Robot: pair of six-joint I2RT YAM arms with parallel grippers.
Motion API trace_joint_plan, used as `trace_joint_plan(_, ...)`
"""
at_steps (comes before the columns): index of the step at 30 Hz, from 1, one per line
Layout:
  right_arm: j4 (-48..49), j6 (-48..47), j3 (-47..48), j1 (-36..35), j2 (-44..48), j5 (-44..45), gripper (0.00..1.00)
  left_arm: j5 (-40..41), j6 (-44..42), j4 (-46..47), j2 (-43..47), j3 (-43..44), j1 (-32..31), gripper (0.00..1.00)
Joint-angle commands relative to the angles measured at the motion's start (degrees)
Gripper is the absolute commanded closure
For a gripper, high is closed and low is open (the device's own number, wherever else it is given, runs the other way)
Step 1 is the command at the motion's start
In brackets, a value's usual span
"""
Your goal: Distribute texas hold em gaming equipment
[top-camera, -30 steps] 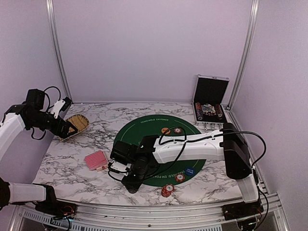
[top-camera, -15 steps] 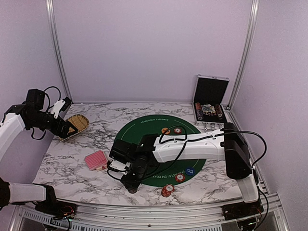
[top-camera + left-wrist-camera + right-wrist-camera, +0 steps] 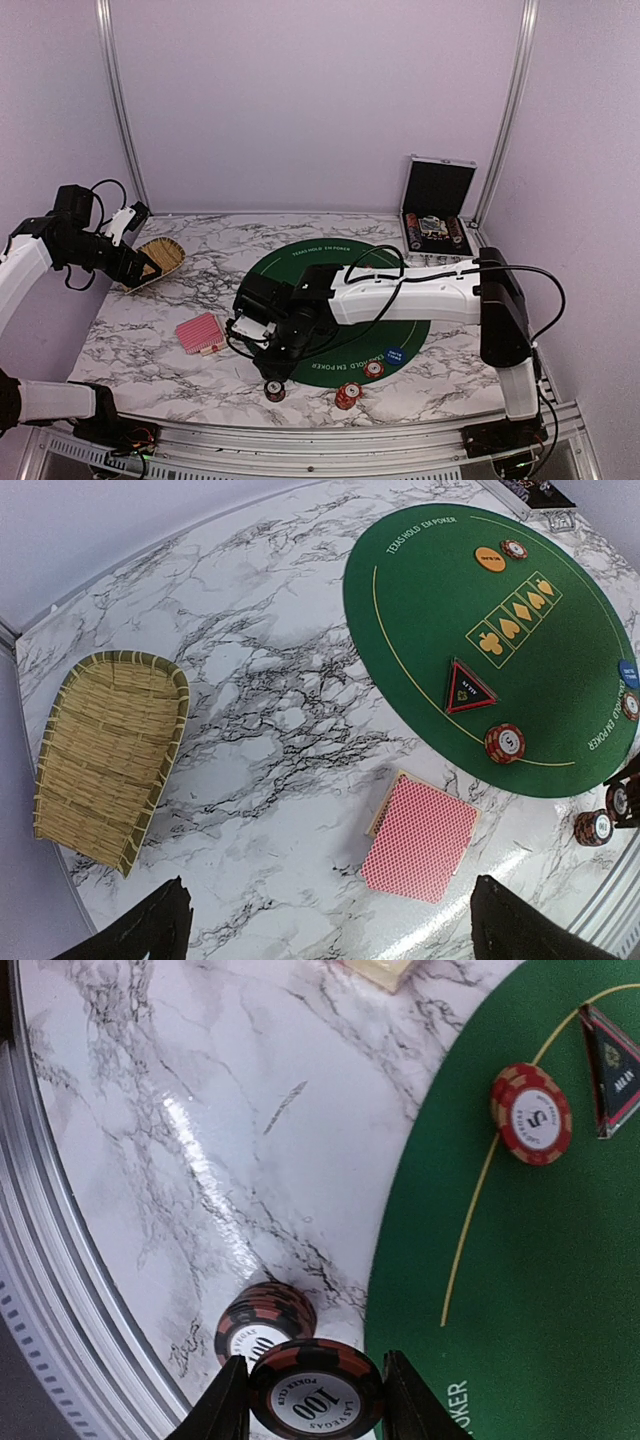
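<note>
The right end effector (image 3: 312, 1372) grips a single 100 poker chip (image 3: 316, 1400) between its fingers, above the marble surface (image 3: 150, 1110) just off the green mat (image 3: 520, 1280). A short stack of 100 chips (image 3: 262, 1325) lies on the marble beside it. The left end effector (image 3: 330, 895) hangs high near the straw basket (image 3: 105, 750), spread wide and empty; the pink-backed cards (image 3: 420, 840) lie on the marble beside the mat.

straw basket (image 3: 160, 262), open silver case (image 3: 437, 206), marble table (image 3: 150, 342)

Plain lilac walls (image 3: 300, 100), aluminium corner posts (image 3: 118, 100), white grey-veined marble tabletop (image 3: 160, 350), soft even light
</note>
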State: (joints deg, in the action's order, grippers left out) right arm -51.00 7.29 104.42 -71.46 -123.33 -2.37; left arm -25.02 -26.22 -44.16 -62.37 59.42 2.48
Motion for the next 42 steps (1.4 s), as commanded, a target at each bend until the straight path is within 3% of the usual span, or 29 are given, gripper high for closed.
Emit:
trace_joint_plan(1, -0.2, 0.2, -0.5, 6.4, 5.1, 2.0, 0.82, -0.3, -0.6, -1.4, 0.7, 0.9, 0.3, 0.01)
trace_joint_plan(9, 5.2, -0.4, -6.0, 21.7, 7.7, 5.7, 0.83, -0.8, -0.5, -1.3, 0.3, 0.9, 0.3, 0.01)
trace_joint_plan(20, 9.0, 0.2, 3.3, 38.5, -3.9, 7.8, 0.84, -1.0, -0.3, -1.3, -0.2, 1.4, 0.3, 0.01)
trace_joint_plan(32, 8.2, 0.5, 12.8, 42.5, -11.9, 7.3, 0.85, -1.0, -0.1, -1.3, -1.0, 1.6, 0.3, 0.01)
trace_joint_plan(42, 8.0, -0.2, 8.5, 44.5, -7.9, 8.5, 0.85, -0.7, -0.7, -1.3, -0.9, 0.7, 0.3, 0.01)
